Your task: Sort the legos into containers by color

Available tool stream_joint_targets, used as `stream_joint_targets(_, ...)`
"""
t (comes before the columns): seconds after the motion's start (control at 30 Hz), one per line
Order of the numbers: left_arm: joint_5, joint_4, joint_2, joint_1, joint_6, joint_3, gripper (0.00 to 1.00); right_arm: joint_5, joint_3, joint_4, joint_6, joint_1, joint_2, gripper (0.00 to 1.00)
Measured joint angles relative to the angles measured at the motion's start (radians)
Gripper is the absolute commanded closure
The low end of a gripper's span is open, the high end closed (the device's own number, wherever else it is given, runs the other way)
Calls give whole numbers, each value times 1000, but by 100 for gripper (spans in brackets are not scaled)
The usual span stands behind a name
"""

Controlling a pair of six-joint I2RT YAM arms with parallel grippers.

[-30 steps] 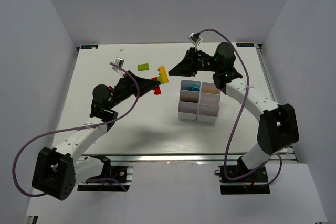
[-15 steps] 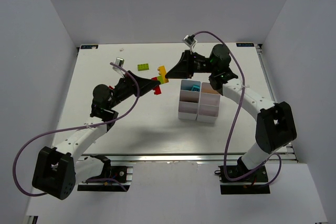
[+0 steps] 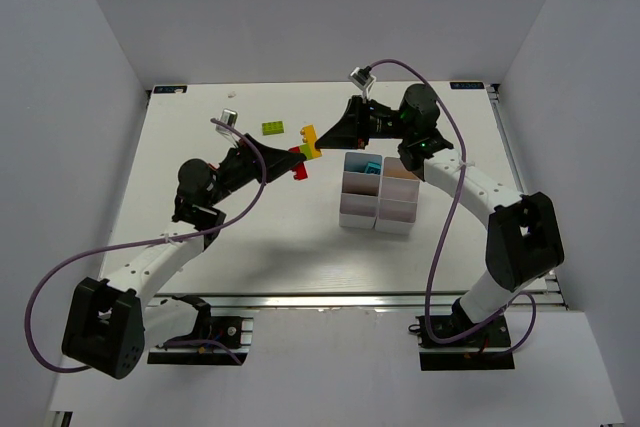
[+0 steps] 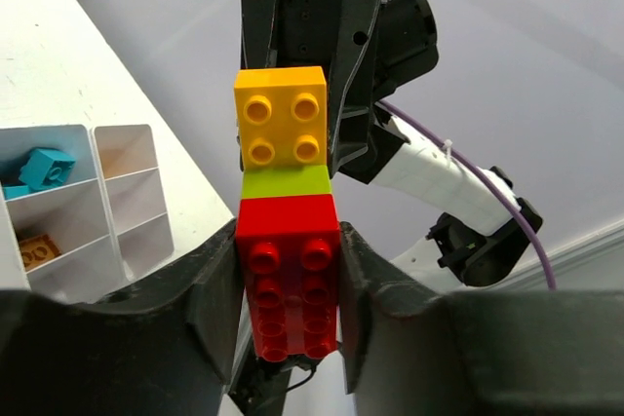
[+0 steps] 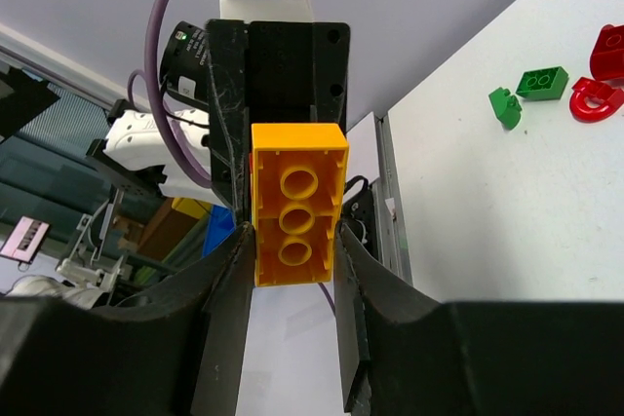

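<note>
From above, the left gripper [image 3: 293, 155] and right gripper [image 3: 320, 143] faced each other at a small stack of studded plastic bricks [image 3: 305, 147], left of the white six-bin plastic container block [image 3: 356, 213]. The left wrist view showed the layers: left jaws clamped on the red brick [image 4: 290, 284], with a lime green plate [image 4: 286, 182] and a yellow brick [image 4: 282, 129] beyond. The right wrist view showed right jaws squeezing the yellow brick. A straight pull off the studs seemed best.

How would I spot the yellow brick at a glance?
Find the white plastic block of six bins on the white table. Just left of it a small stack is held in the air; the yellow studded plastic brick is its end piece, beyond a thin lime plate and a red brick.
</note>
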Motion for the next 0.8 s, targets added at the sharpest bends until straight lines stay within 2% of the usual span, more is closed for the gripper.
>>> stream_joint_targets(0.17,0,-50,-2,0,23,11,40,0,0,0,-1,0,1,79)
stream_joint_targets(0.63,-7,-84,-11,0,35,11,37,0,0,0,-2,3,2,80)
stream_joint_targets(0.8,-7,-83,-11,0,34,12,32,0,0,0,-2,8,2,79)
